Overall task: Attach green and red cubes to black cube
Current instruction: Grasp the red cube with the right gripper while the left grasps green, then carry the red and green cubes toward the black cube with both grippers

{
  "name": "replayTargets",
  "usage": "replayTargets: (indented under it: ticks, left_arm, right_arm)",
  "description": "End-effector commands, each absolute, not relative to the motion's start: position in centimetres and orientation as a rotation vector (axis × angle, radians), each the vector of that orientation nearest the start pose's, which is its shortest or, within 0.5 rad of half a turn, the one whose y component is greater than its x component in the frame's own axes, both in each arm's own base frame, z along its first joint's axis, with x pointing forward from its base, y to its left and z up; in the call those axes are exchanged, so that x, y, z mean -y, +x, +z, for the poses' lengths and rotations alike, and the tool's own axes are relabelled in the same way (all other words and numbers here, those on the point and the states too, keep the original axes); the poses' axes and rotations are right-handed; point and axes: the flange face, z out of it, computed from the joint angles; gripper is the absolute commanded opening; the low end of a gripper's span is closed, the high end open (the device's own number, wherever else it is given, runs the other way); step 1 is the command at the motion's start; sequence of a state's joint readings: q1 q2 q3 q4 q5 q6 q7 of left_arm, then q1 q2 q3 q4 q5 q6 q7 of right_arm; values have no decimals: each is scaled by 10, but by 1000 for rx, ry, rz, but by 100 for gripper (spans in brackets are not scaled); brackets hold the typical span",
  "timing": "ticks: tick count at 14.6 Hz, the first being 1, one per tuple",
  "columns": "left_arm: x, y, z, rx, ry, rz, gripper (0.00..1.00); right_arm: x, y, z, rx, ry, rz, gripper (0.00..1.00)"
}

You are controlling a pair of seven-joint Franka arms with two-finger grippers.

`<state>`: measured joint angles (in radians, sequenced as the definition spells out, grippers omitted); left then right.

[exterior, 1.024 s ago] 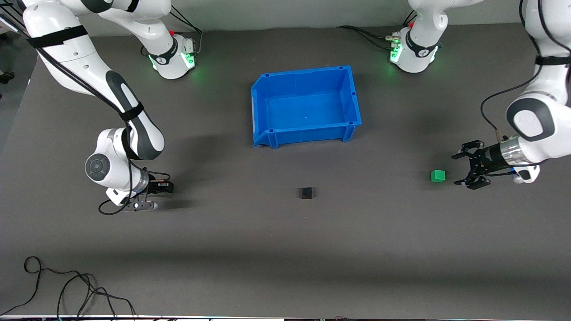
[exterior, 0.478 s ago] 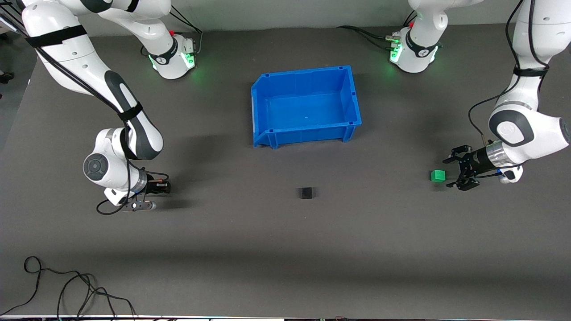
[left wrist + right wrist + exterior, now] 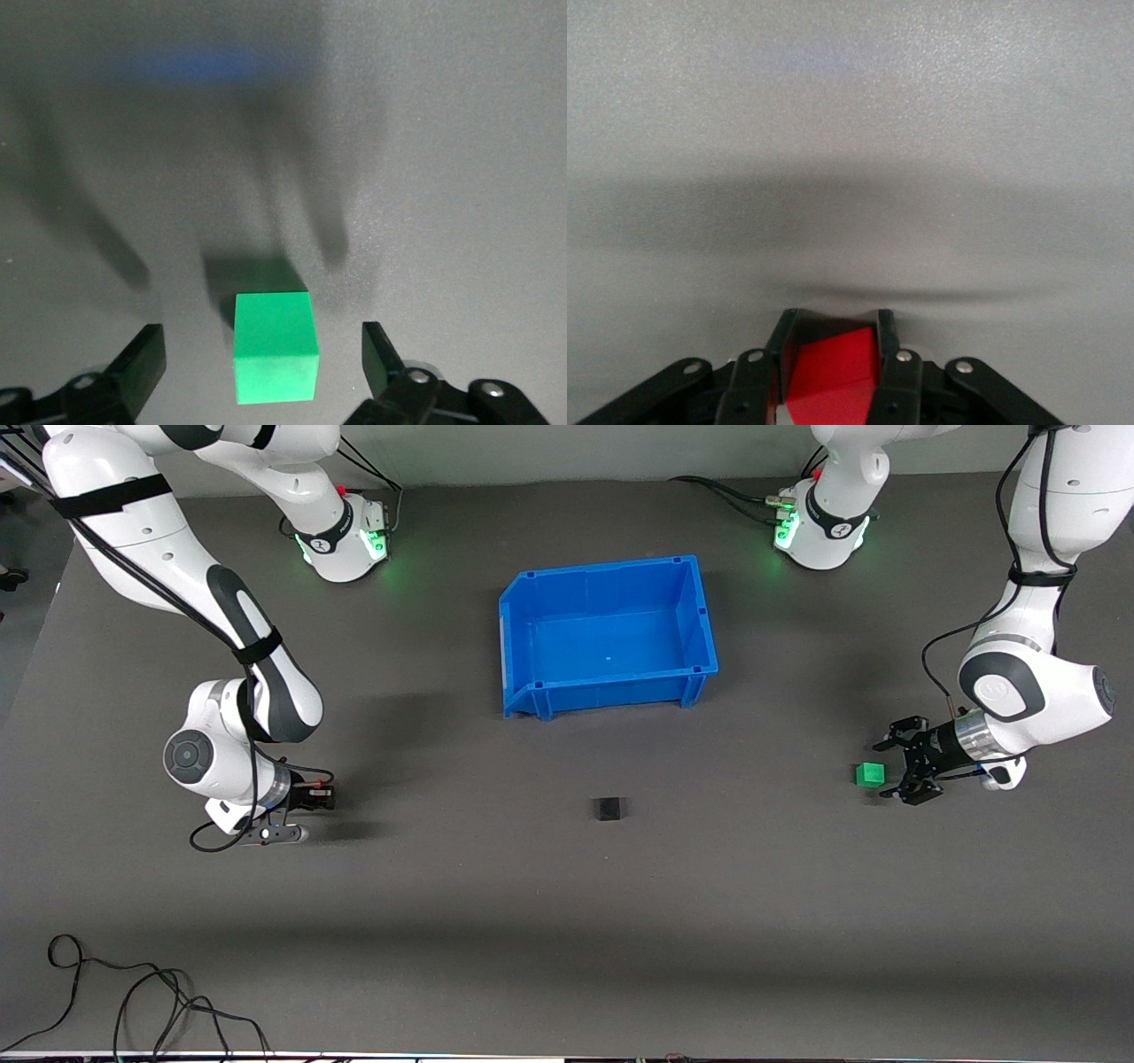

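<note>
The green cube (image 3: 870, 774) rests on the grey mat toward the left arm's end of the table. My left gripper (image 3: 897, 769) is down at the mat and open. In the left wrist view the green cube (image 3: 275, 347) sits in the mouth of the left gripper (image 3: 264, 354), with a gap on each side. My right gripper (image 3: 323, 798) is low over the mat at the right arm's end. In the right wrist view the right gripper (image 3: 834, 328) is shut on the red cube (image 3: 833, 376). The black cube (image 3: 608, 808) sits alone mid-table between the two.
A blue bin (image 3: 611, 687) stands farther from the front camera than the black cube, with nothing in it. A loose black cable (image 3: 133, 1001) lies on the mat at the near edge toward the right arm's end.
My left gripper has slid toward the green cube, which now sits at its mouth. The right gripper's fingers have closed on the red cube.
</note>
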<state>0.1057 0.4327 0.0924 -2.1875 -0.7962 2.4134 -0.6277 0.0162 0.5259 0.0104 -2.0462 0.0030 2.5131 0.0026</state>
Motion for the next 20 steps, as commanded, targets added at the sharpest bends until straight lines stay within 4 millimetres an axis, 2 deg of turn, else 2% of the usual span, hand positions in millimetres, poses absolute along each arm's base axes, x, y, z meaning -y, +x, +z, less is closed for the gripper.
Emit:
replayTargets:
  ticks: [1,3,5,6,8,9,11,13,15,17,20]
  left_arm:
    - [-100,528,171,2337,-2599,444,73]
    - [-101,528,172,2338,-2601,441,47]
    - [-100,529,173,2335,-2607,435,27]
    - [-100,529,176,2339,-2607,434,25]
    - [-100,532,182,2345,-2617,441,25]
    - [-100,537,189,2357,-2621,447,25]
    - [-104,553,218,2406,-2629,456,25]
    - [-102,574,245,2457,-2590,558,25]
    - [-101,589,264,2468,-2533,551,25]
    - [-83,604,275,2498,-2477,545,25]
    - [-37,616,281,2521,-2430,552,25]
  right_arm:
    - [-16,587,181,31,-3137,65,0]
    - [-17,591,191,-15,-3134,46,0]
    - [-27,595,203,-150,-3130,40,0]
    - [-32,597,209,-243,-3121,43,0]
    - [-57,603,223,-440,-3093,58,0]
    - [-75,610,232,-575,-3058,61,0]
    - [-114,620,248,-860,-2962,92,0]
    - [-158,622,259,-1045,-2896,85,0]
    - [-200,634,262,-1345,-2753,62,0]
    - [-251,642,254,-1600,-2600,59,0]
    - [-306,647,238,-1793,-2481,77,0]
